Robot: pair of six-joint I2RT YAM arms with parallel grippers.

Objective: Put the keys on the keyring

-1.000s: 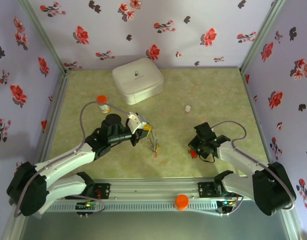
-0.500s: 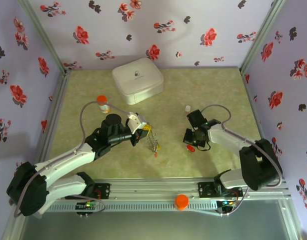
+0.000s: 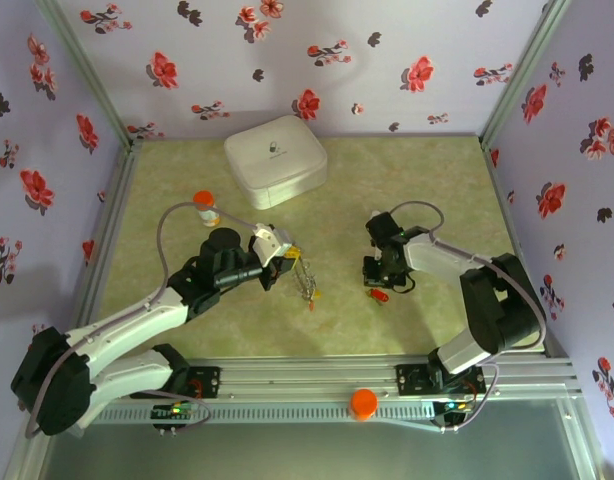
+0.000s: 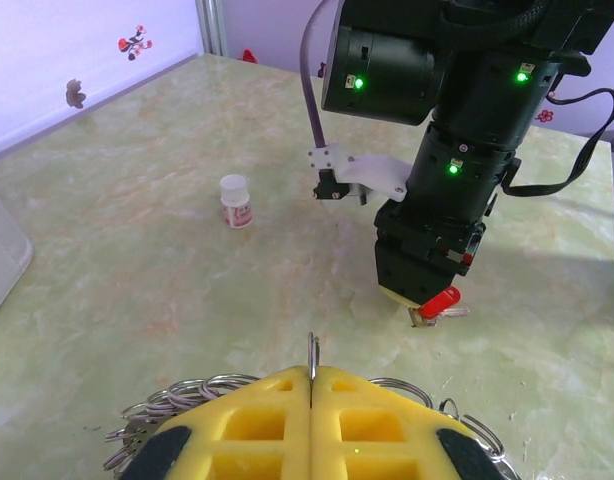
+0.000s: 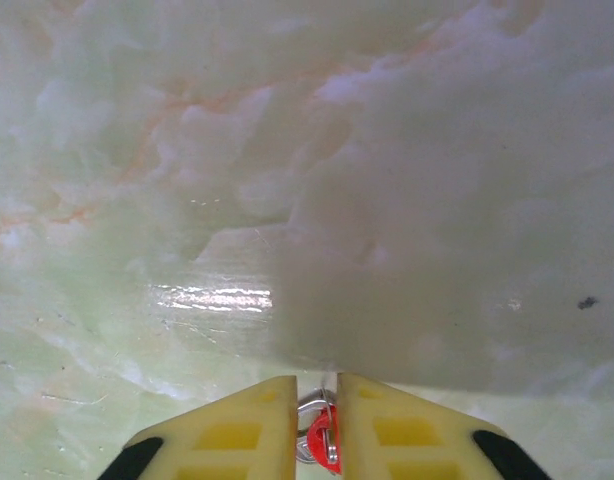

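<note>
Keyring (image 3: 305, 280) hangs clamped in the left gripper (image 4: 312, 375), near the table (image 3: 427, 190) centre. Right gripper (image 5: 315, 390) jaws stand slightly apart around a red key (image 5: 320, 432); grip cannot be told. White case (image 3: 275, 160) closed, pill bottle (image 3: 204, 207) capped: contents hidden.

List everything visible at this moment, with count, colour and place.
case: one, white, back of the table
pill bottle: one, orange cap, left side
small bottle: one, white, standing near the right arm
keyring: one, grey metal, bunched under the left gripper
red key: one, on the table at the right gripper's tip
knob: one, orange, on the front rail
left gripper: yellow, shut on the keyring
right gripper: yellow, red key in its narrow gap; grip unclear
</note>
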